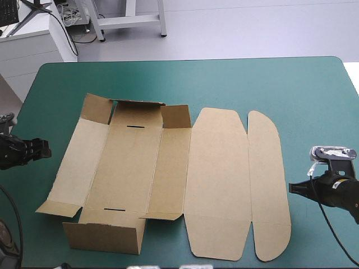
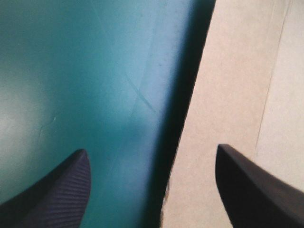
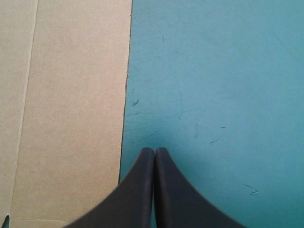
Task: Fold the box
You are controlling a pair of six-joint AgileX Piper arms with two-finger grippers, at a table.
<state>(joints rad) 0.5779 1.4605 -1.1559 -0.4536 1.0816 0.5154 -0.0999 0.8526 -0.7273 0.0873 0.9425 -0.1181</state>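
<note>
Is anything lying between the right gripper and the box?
Nothing. Only a narrow strip of bare teal-green cover separates the shut right gripper from the box's outer edge, which shows most clearly in the right wrist view.

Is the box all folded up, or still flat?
Half-folded. The box has its near wall and far flaps raised; the lid lies flat.

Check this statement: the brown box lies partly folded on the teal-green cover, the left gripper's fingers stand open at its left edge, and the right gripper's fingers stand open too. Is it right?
One slip: the fingers of the right gripper are shut, meeting in a pointed arch, as the right wrist view shows. The box, the cover and the open left gripper are as stated.
</note>
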